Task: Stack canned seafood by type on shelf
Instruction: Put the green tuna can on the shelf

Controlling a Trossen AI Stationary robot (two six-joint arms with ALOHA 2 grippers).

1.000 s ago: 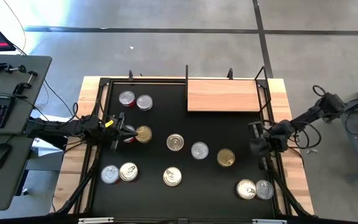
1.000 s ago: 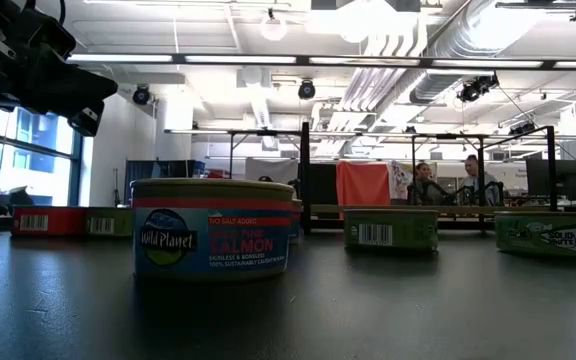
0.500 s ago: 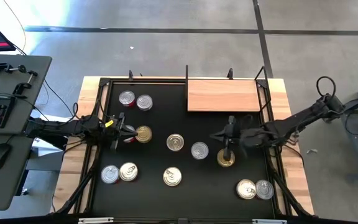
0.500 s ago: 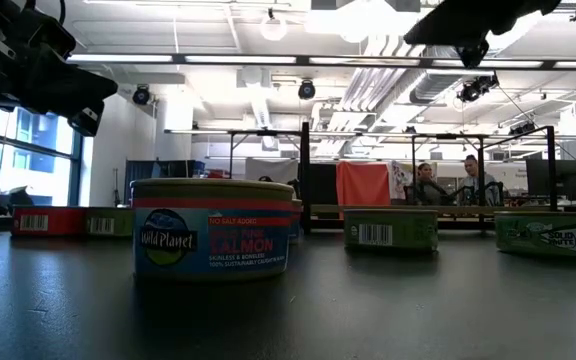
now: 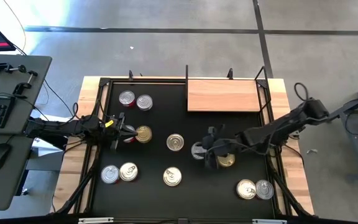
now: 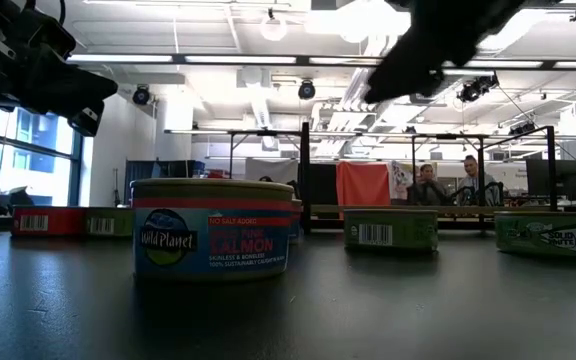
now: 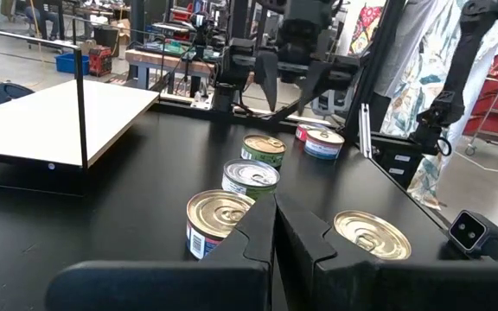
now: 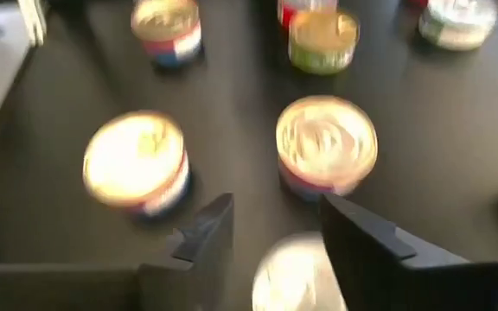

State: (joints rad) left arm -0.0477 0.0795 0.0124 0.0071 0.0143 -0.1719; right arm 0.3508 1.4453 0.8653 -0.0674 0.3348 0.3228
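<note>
- My right fingers [image 5: 207,149] hang parted above the black worktop [image 5: 160,127], holding nothing; the silver-lidded round tin [image 5: 199,150] sits just below them, the gold-lidded tin [image 5: 226,159] beside it.
- The bare light-brown wooden shelf [image 5: 223,95] lies beyond, towards the far edge.
- My left fingers [image 7: 275,226], closed and empty, wait beside another gold-lidded tin [image 5: 143,134], much farther from the target.

Motion blur smears the tins [image 8: 326,142] beneath the right gripper [image 8: 271,229]. The arm partly hides two tins [image 5: 226,160] from above.
</note>
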